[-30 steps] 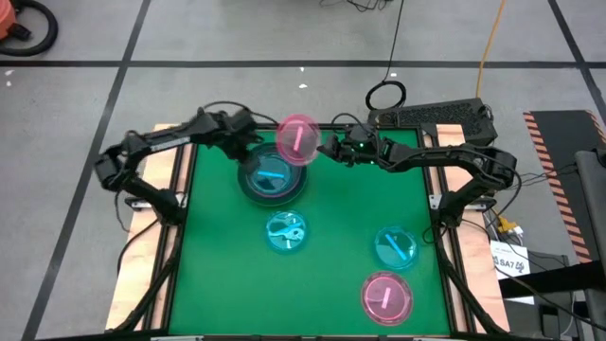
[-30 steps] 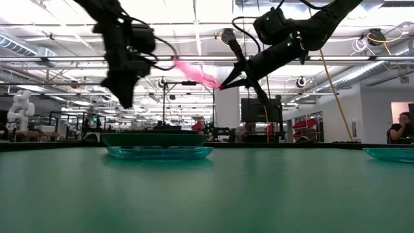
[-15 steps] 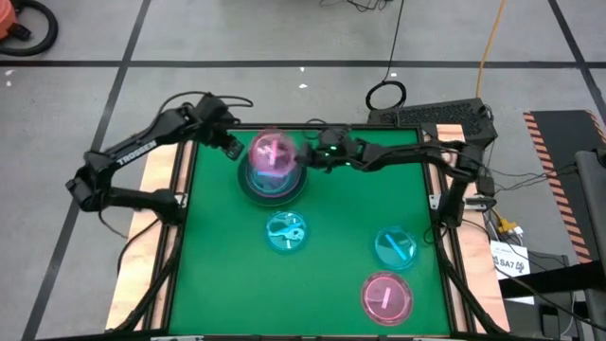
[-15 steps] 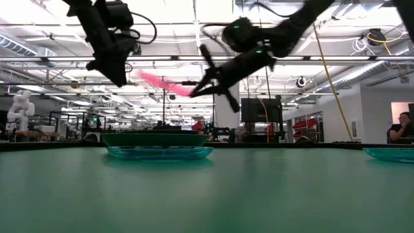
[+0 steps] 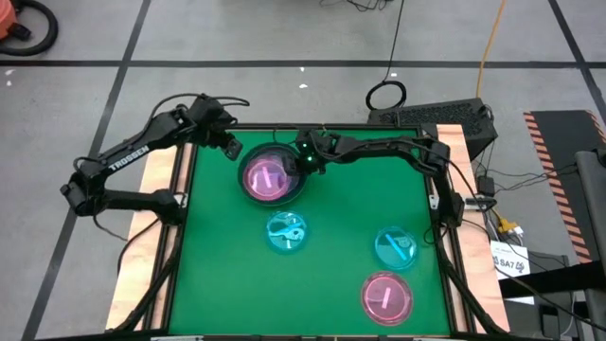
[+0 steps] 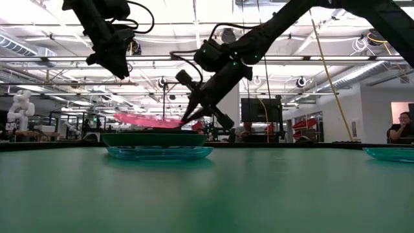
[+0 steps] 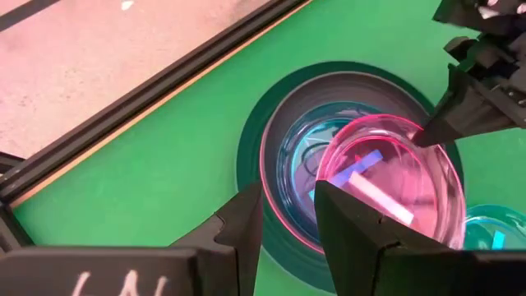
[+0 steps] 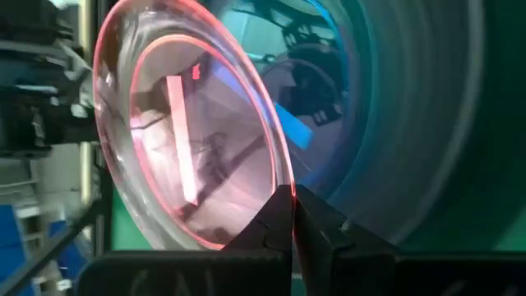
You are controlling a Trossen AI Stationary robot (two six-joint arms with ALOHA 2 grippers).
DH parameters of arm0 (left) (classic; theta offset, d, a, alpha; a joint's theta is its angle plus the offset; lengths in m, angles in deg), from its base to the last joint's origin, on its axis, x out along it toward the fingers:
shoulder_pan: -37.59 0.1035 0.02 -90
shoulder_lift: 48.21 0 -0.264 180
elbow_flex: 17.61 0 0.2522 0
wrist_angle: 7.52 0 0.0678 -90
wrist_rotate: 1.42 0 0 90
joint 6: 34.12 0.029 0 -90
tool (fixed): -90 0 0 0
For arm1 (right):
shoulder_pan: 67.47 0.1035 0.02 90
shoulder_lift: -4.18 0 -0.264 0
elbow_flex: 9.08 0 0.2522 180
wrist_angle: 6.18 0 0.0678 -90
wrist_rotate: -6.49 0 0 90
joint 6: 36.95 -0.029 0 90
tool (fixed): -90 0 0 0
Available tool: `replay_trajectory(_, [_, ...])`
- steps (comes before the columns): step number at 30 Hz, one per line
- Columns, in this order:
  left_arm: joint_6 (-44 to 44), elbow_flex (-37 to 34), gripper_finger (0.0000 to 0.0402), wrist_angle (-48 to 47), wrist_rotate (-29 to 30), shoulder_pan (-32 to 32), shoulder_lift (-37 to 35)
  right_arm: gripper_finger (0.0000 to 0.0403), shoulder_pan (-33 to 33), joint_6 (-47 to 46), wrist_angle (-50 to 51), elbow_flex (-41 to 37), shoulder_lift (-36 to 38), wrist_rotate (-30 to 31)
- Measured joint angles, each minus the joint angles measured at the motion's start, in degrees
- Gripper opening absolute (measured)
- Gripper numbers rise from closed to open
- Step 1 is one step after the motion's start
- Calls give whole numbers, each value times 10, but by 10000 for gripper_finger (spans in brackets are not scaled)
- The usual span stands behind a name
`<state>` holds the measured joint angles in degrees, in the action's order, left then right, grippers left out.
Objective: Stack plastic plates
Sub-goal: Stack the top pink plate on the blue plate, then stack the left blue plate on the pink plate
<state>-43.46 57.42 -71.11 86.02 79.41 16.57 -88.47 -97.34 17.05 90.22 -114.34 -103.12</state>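
**Translucent pink plate held by its rim over the stack near the far edge**

The right tool (image 5: 301, 163) is clamped on the rim of a round translucent pink plastic plate (image 5: 268, 177), its two fingers pinched together on the edge nearest the arm, as the right wrist view shows. The plate spreads away from the tool toward the left side of the surface. In the low view it hangs nearly level, slightly tilted, just above the stack, and whether it touches the stack cannot be told.

Beneath it sits the stack: a dark grey round plastic plate (image 5: 295, 193) with a translucent cyan plate inside (image 7: 297, 158), near the far edge of the green surface (image 5: 341, 218), left of its middle.

The left tool (image 5: 230, 148) hangs above the far left corner of the surface, just beside the stack and apart from it. Its fingers (image 7: 238, 226) stand a little apart with nothing between them.

A small translucent cyan plate (image 5: 285, 232) lies alone near the middle of the surface. Another cyan plate (image 5: 397, 246) lies toward the right edge, and a second translucent pink plate (image 5: 387, 296) rests near the near edge, right of centre.
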Motion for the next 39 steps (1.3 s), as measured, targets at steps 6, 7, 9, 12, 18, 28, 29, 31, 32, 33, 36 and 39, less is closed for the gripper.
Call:
replay_trajectory(6, [1, 0, 117, 0, 2, -7, 0, 11, 0, 11, 17, 0, 1, 26])
replay_trajectory(7, [1, 0, 117, 0, 2, -7, 0, 13, 0, 11, 18, 0, 0, 31])
replay_trajectory(9, [1, 0, 117, 0, 2, -7, 0, 16, -2, 10, 18, 0, 0, 32])
replay_trajectory(12, [-2, 0, 117, 1, 2, -7, 0, 17, -4, 5, 22, 0, 1, 47])
replay_trajectory(18, [-8, 0, 117, 1, 2, -7, 0, 18, -11, -3, 21, 0, 1, 61])
replay_trajectory(28, [-14, 0, 117, 1, 2, -7, 0, 43, -14, -2, 15, 0, 1, 78])
replay_trajectory(29, [-14, 0, 117, 1, 1, -7, 0, 52, -14, -2, 15, 0, 1, 78])
replay_trajectory(31, [-16, 0, 117, 1, 1, -11, 0, 73, -15, -2, 15, 0, 1, 79])
replay_trajectory(32, [-17, 0, 117, 1, 1, -13, 0, 84, -16, -1, 15, 0, 1, 82])
replay_trajectory(33, [-17, 0, 117, 2, 1, -16, 0, 95, -16, -1, 13, 0, 1, 89])
replay_trajectory(36, [-17, 0, 117, 2, 1, -29, 0, 124, -16, 1, -9, 0, 1, 92])
replay_trajectory(39, [-24, 0, 117, 2, 1, -43, 0, 145, -15, 1, -36, 0, 1, 91])
